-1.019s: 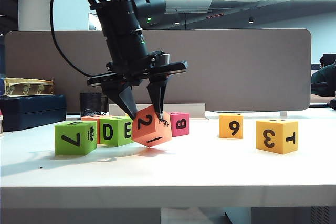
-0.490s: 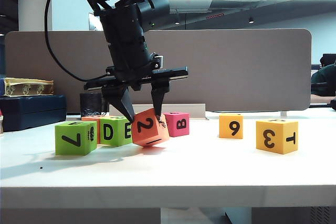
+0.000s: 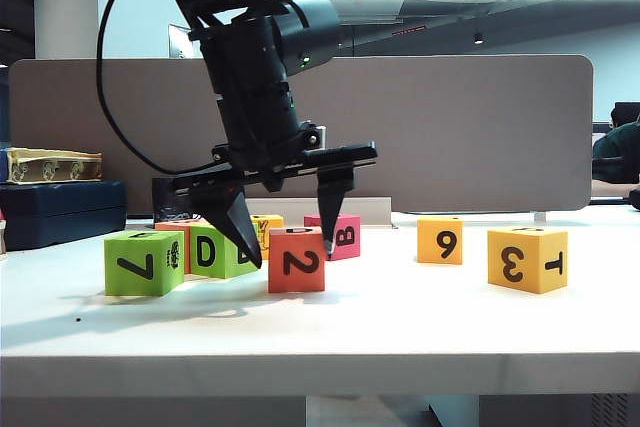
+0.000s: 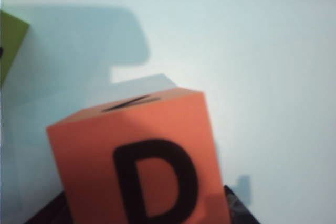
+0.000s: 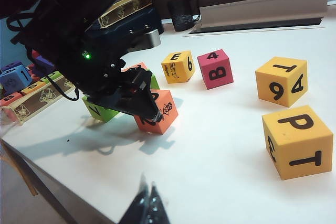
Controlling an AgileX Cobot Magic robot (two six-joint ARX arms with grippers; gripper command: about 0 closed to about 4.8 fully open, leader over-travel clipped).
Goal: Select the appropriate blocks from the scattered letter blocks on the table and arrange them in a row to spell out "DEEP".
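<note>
Counting eight blocks (image 5: 297,141) — left tool (image 3: 286,230) spread wide astride orange "2" cube (image 3: 297,259), right tool (image 5: 147,203) seemingly pinched shut.

A dark blue case (image 3: 62,209) sits at the far left of the scene, with a flat cream box printed with gold figures (image 3: 52,164) lying on top of it. Just right of the case stands a black mug (image 3: 172,198), and farther right along the back a long pale metal strip (image 5: 262,9) lies before the grey-brown partition (image 3: 450,127). Off the left edge, a tray of small coloured letter tiles (image 5: 23,90) shows in blue, red, green and yellow.
</note>
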